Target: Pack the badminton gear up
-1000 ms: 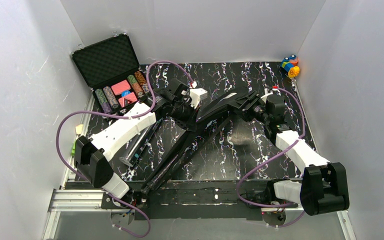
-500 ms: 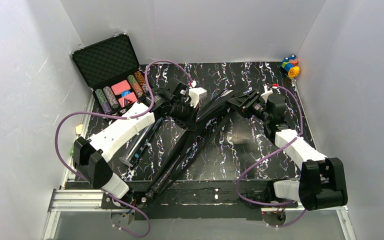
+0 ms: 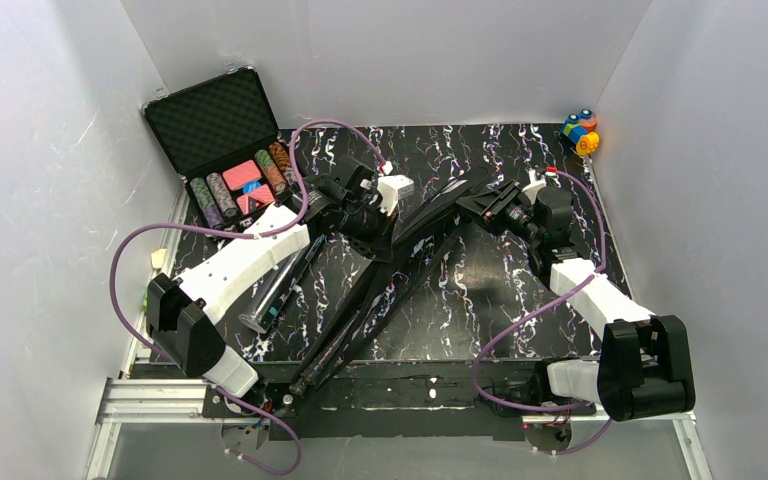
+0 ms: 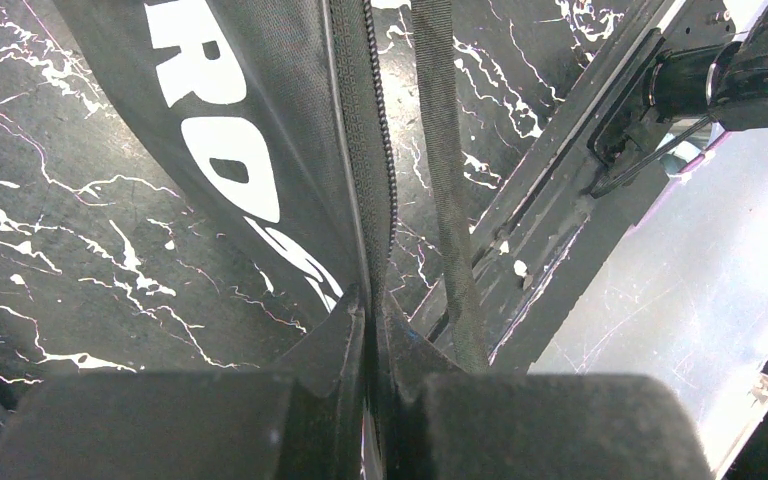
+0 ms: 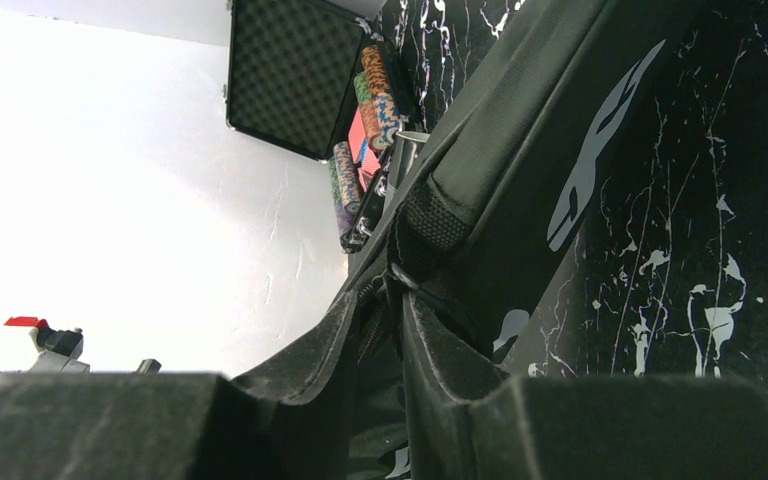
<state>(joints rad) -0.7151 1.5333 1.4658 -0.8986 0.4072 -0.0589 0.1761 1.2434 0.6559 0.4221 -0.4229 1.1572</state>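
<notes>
Top external: bag (image 3: 410,240) is lying diagonally mid-counter (image 3: 480,300). Left claw (image 4: 372,305) is pinching its zip seam. Right claw (image 5: 380,300) is sitting narrow astride the bag's end, grip unclear. Tube (image 3: 278,288) is lying outside by the left edge, so packing is looking unfinished.

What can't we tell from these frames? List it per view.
- What is inside the bag: its own fabric hides it in all views.
- Tube: in the top view its far end is under the left arm, and no lid is visible.
- Right gripper: in the right wrist view it is black fingers against black bag, so the grip is unclear. It is too small in the top view.
- Bag lettering: in the left wrist view it is cut off at the top edge, above the left gripper.
</notes>
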